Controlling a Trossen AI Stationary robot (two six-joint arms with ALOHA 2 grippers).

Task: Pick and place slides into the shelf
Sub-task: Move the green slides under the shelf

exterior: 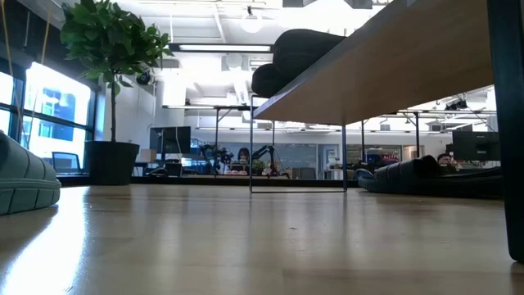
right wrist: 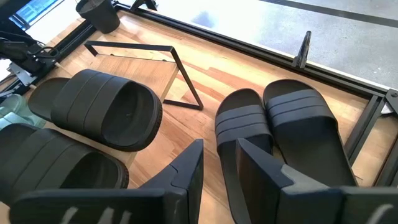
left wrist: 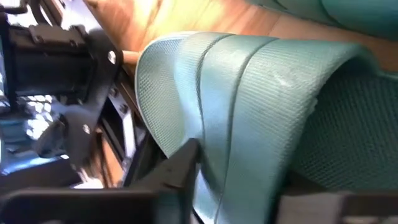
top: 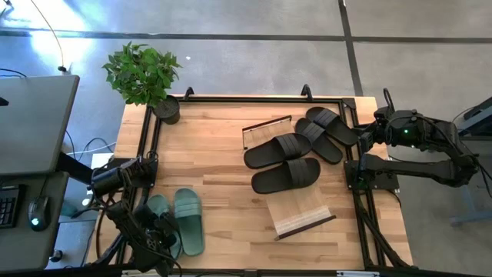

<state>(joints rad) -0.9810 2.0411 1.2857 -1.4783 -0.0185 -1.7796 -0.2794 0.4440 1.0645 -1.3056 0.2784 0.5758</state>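
Slides number six on the wooden table (top: pixel 223 154): two sage-green slides (top: pixel 178 223) well away from the shelf (top: pixel 292 165) by the left claw (left wrist: pixel 242 180), two black slides (top: pixel 286 161) atop the shelf's sloping light-wood plank, and two more black slides (top: pixel 329 132) just beside it. Only the left wrist view shows the ribbed green strap (left wrist: pixel 249 106) between that claw's closing fingers, not yet gripped. Only the right wrist view shows the right claw (right wrist: pixel 217 168) standing open and empty above the second black pair, plus the shelf's thin black metal frame (right wrist: pixel 168 74).

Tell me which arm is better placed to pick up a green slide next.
Left. The left gripper is right at the strap of a green slide, close to its own base. The right gripper, open, hovers over the black slides across the table.
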